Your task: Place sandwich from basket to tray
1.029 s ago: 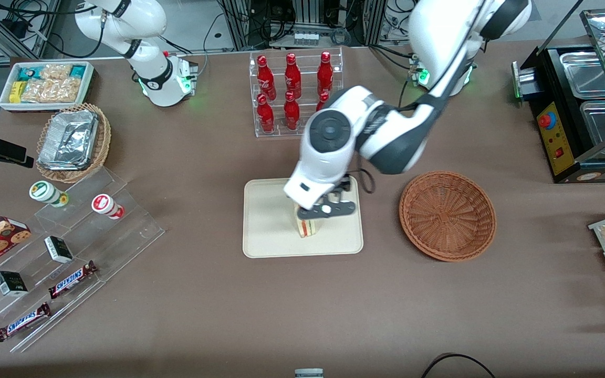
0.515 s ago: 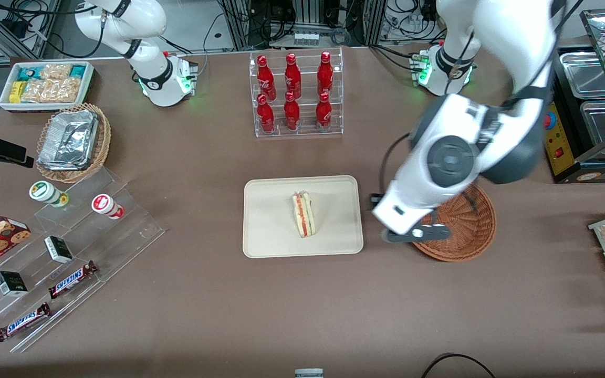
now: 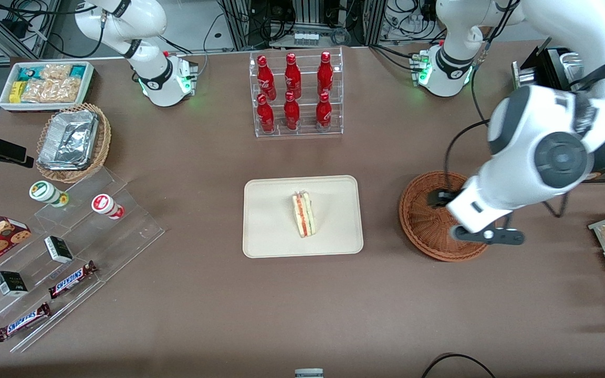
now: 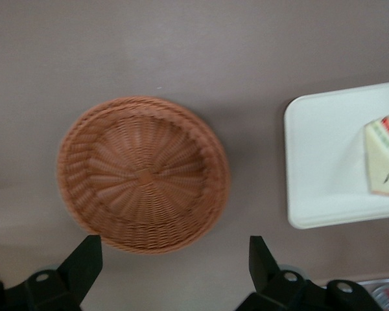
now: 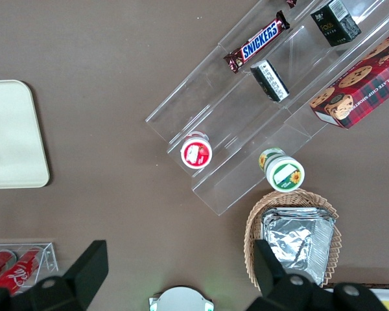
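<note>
Pale-bread sandwich lies near the middle of the cream tray, while the gripper, spread wide and empty, hangs over the wicker basket, the arm hiding part of its rim.

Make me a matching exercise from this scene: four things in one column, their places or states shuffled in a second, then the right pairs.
Things:
1. sandwich
2. basket
3. claw
4. tray

States:
A. open, holding nothing, above the basket
B. empty woven bowl
C. lies on the tray
D. flat, cream, bears the sandwich

Pairs: 1-C, 2-B, 3-A, 4-D
</note>
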